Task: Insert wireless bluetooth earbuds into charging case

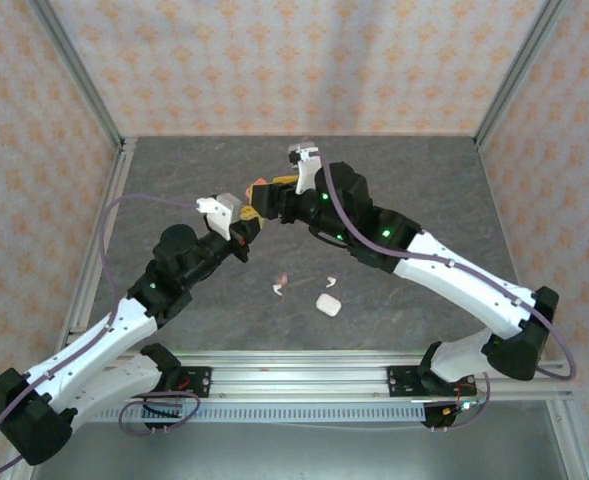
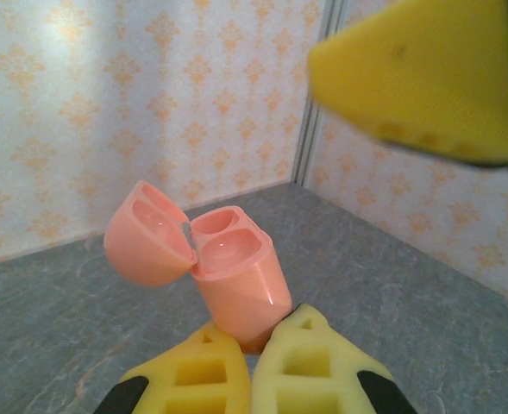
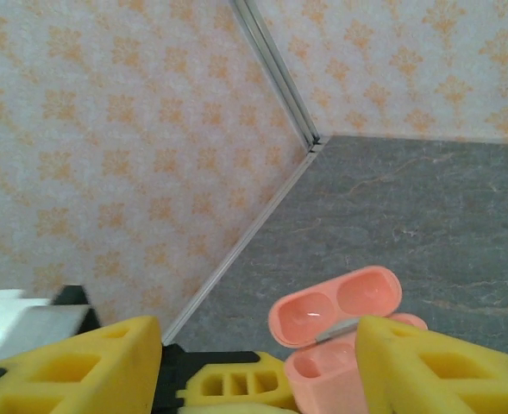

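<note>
1. At the near edge of the table (image 1: 424, 170), both arm bases sit side by side, and the arms reach inward to meet over mid-table.
2. Just past the bases, the white case (image 1: 327, 304) lies flat on the table, well apart from both grippers. Can't tell if its lid is shut.
3. The earbuds are loose on the table. One white earbud (image 1: 329, 281) lies just beyond the white case. To its left, a coral-pink earbud (image 1: 282, 278) and a second white one (image 1: 275, 291) lie close together; can't tell if they touch.
4. Above mid-table, the left gripper (image 2: 252, 336) pinches the coral-pink case (image 2: 236, 280) by its lower body, with a finger pressed on each side. The case is roughly upright, leaning a little.
5. Its lid (image 2: 146, 237) is hinged fully open and swung back. The two wells in the body face up.
6. The right gripper (image 3: 255, 345) sits at the same case with its jaws spread wide, one finger on each side. Can't tell if either finger touches the case.
7. Behind everything stands the patterned back wall (image 1: 274, 60).
</note>
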You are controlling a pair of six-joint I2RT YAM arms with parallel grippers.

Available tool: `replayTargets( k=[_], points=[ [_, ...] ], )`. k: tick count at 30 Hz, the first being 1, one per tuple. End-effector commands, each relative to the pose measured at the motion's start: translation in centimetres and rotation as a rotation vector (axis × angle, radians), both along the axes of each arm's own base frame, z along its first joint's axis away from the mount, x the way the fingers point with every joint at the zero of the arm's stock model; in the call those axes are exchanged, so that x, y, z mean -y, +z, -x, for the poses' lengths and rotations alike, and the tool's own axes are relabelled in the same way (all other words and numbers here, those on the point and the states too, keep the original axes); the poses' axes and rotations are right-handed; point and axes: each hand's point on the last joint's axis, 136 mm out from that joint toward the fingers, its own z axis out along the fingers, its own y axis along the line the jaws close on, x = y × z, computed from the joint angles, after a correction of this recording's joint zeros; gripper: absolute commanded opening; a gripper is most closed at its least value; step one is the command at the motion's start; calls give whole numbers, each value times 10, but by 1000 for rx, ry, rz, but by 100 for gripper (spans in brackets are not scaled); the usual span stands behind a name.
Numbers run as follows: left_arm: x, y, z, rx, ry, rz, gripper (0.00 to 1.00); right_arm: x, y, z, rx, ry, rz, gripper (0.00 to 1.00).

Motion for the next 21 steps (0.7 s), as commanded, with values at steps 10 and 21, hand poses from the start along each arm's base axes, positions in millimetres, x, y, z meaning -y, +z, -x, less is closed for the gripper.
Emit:
replayTargets(
  k=[10, 21],
  points=[
    [-5, -18, -4, -35, 37, -81, 0, 82, -76, -31, -251, -232, 186, 56],
    [-6, -39, 2, -96, 13, -157, 0, 205, -195, -74, -590, -545, 459, 52]
  ],
)
